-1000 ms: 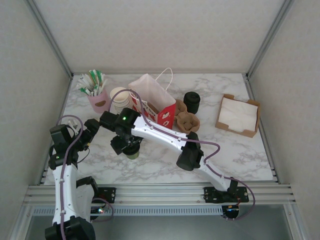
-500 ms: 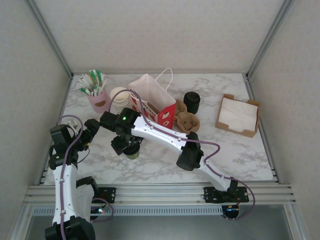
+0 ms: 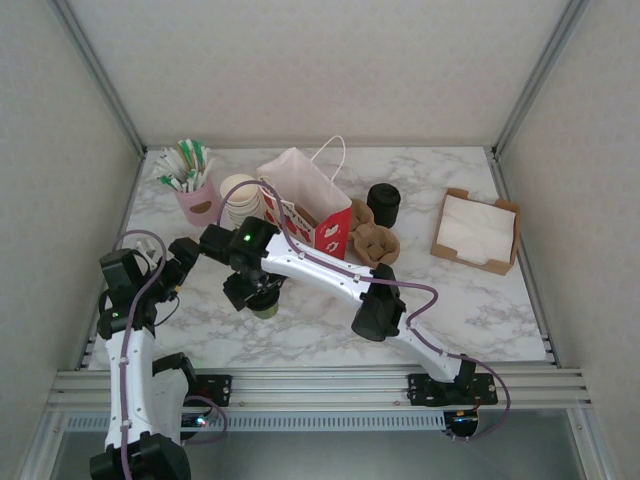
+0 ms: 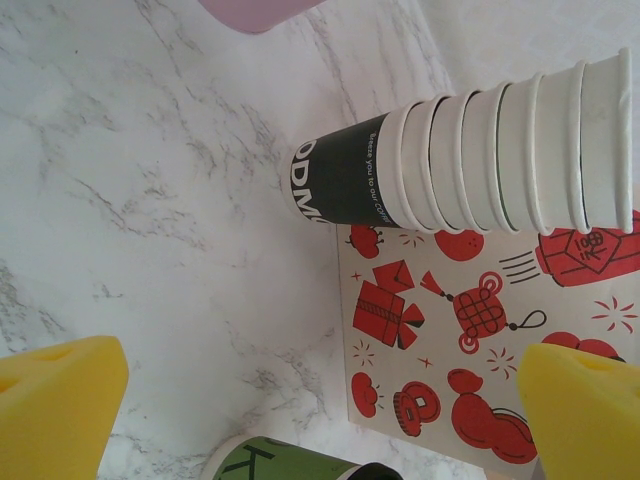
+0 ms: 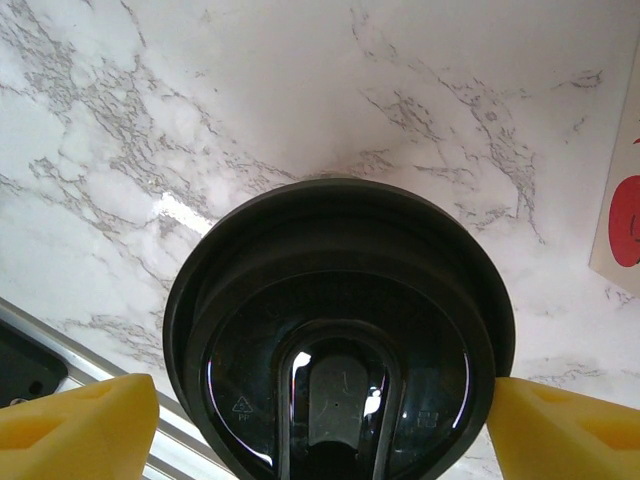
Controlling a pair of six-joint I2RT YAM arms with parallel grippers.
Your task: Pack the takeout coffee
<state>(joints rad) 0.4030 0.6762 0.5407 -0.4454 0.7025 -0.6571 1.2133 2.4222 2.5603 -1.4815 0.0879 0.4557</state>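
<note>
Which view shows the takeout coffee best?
Right wrist: the takeout coffee sits centred, its black lid seen from above between the yellow fingers. Left wrist catches its olive-green side at the bottom edge. Top external shows a green sliver beneath the right gripper.

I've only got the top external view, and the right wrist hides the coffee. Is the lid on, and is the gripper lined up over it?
Observer: Yes. In the right wrist view the black lid is on the coffee, midway between the right gripper's yellow fingers.
Operator: Shut on it yet?
Observer: No. The jaws are open, with one finger at each side of the rim. I cannot tell whether either touches it.
Operator: And the left gripper?
Observer: The left gripper is open and holds nothing. Its camera looks at the cup stack next to the bag.
</note>
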